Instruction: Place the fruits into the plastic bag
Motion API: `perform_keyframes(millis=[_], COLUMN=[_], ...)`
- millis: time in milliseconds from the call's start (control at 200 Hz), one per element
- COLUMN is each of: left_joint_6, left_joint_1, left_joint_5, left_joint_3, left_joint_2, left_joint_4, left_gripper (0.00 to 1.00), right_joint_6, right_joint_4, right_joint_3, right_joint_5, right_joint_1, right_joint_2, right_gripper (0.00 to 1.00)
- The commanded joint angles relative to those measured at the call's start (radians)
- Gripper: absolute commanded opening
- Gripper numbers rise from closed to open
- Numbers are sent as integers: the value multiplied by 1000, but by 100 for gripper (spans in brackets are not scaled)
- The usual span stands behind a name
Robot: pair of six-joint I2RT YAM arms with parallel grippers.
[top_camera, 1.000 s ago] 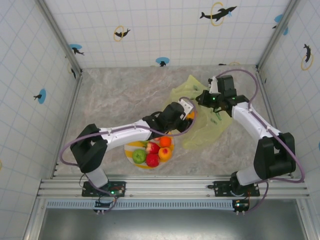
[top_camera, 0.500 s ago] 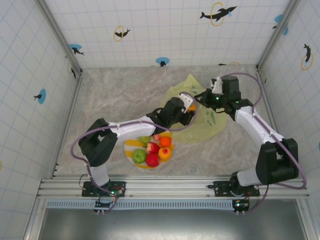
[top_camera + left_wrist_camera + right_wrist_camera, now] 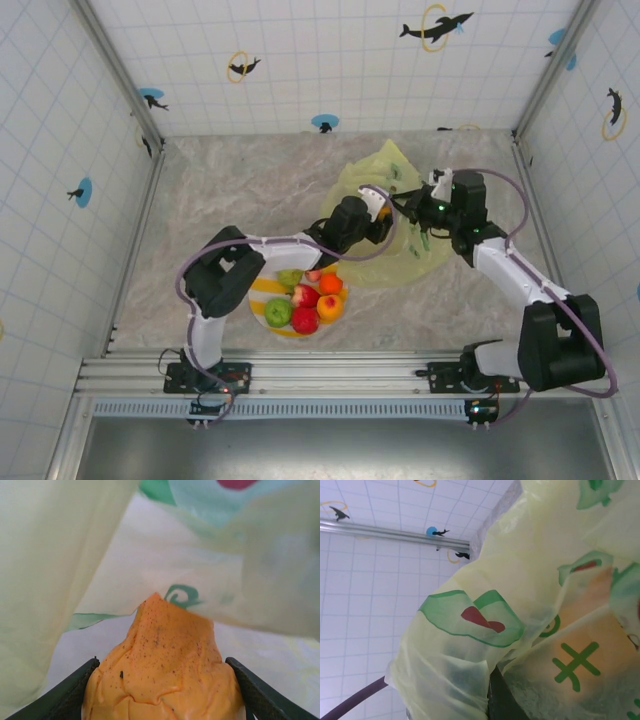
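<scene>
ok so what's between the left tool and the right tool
The orange fruit held in the left tool, then film of the plastic bag; the right wrist view shows orange glowing through it.

On round yellow-and-white striped plate, small round toy fruits heaped. Behind and right of it, thin translucent yellow-green plastic bag. Inside its mouth, 1 orange toy fruit between left gripper fingers; right gripper just right, at the rim.
</scene>
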Motion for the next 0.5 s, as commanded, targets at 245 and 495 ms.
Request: perform_keyframes(millis=[245,495], left_joint_6=[-22,-8], left_joint_1=[-1,-1], left_joint_5=[0,30], left_joint_3=[34,-19], left_joint_2=[107,29], left_joint_4=[97,35], left_gripper=[72,83], right_joint_6=[127,119], right_joint_4=[212,234], right_joint_3=[-79,-119], right_joint_5=[-54,-72], right_joint_1=[-19,-63], right_joint_2=[12,28], right_gripper=[2,2])
